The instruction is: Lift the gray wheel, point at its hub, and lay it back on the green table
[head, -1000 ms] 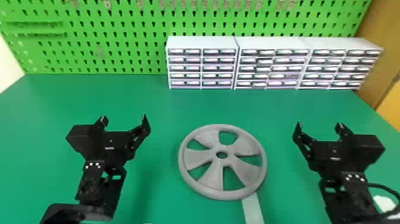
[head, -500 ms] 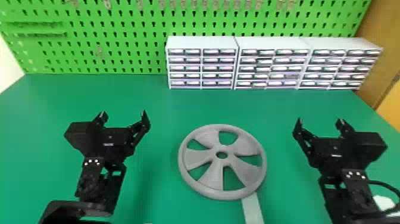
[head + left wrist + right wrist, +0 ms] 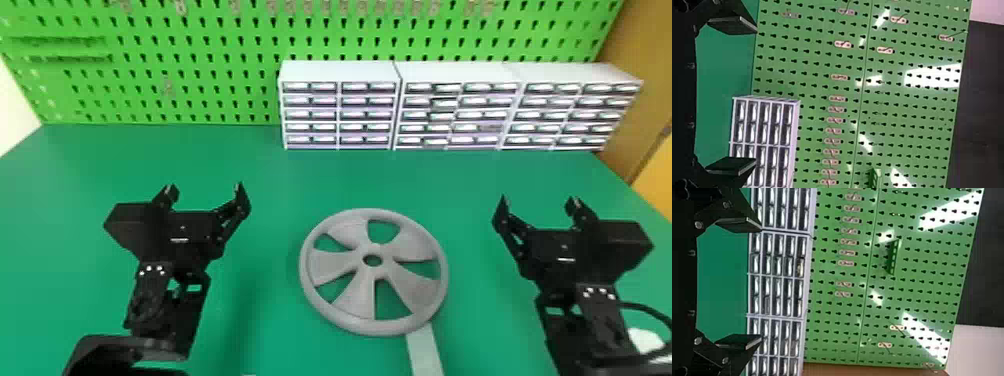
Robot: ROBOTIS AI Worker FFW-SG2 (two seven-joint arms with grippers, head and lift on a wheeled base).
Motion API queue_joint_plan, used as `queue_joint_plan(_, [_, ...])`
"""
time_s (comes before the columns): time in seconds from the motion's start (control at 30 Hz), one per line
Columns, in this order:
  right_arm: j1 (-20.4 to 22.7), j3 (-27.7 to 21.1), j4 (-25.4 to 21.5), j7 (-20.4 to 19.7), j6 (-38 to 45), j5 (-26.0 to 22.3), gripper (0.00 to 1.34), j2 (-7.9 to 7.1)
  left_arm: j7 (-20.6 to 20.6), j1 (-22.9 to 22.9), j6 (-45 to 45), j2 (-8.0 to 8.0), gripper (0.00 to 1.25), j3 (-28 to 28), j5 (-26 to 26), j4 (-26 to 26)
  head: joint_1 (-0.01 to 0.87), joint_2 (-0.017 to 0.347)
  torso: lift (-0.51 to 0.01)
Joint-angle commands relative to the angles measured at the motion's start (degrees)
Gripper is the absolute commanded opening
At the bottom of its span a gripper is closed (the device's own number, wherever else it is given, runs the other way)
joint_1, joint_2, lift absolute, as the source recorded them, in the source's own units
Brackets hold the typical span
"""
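Observation:
The gray wheel (image 3: 340, 316) lies flat on the green table (image 3: 280, 175), its open hub at the middle. To the wheel's left, in the head view, my left gripper (image 3: 206, 192) stands open with nothing between its fingers. On the wheel's other side is my right gripper (image 3: 539, 204), also open and holding nothing. In the left wrist view the left gripper (image 3: 755, 98) has its fingers wide apart. The right wrist view likewise has the right gripper (image 3: 761, 284) spread. Neither gripper touches the wheel.
White drawer cabinets (image 3: 340, 70) stand along the table's back edge, before a green pegboard (image 3: 200, 45). A pale strip (image 3: 425, 350) runs from the wheel's lower edge toward the front. A dark cable (image 3: 650, 312) loops beside the right arm.
Both grippers have risen slightly in the head view. The wheel has stayed where it was.

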Motion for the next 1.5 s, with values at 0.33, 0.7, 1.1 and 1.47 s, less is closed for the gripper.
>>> queue_joint_plan(0.33, [-0.9, 0.4, -0.3, 0.0, -0.4, 0.0, 1.04, -0.22, -0.2, -1.0, 0.0, 0.0, 1.13, -0.2, 0.2, 0.0, 0.692, 0.048, -0.093])
queue_joint_plan(0.7, [-0.8, 0.5, -0.4, 0.0, -0.4, -0.2, 1.04, -0.39, -0.2, -0.8, 0.0, 0.0, 1.13, -0.2, 0.4, 0.0, 0.692, 0.048, -0.093])
queue_joint_plan(1.1, [-0.9, 0.9, -0.4, 0.0, -0.3, -0.3, 1.04, -0.83, -0.2, -0.7, 0.0, 0.0, 1.13, 0.1, 0.2, 0.0, 0.692, 0.048, -0.093])
queue_joint_plan(1.47, [-1.0, 0.9, -0.4, 0.0, -0.3, -0.3, 1.04, -0.83, -0.2, -0.7, 0.0, 0.0, 1.13, 0.0, 0.2, 0.0, 0.692, 0.048, -0.093])
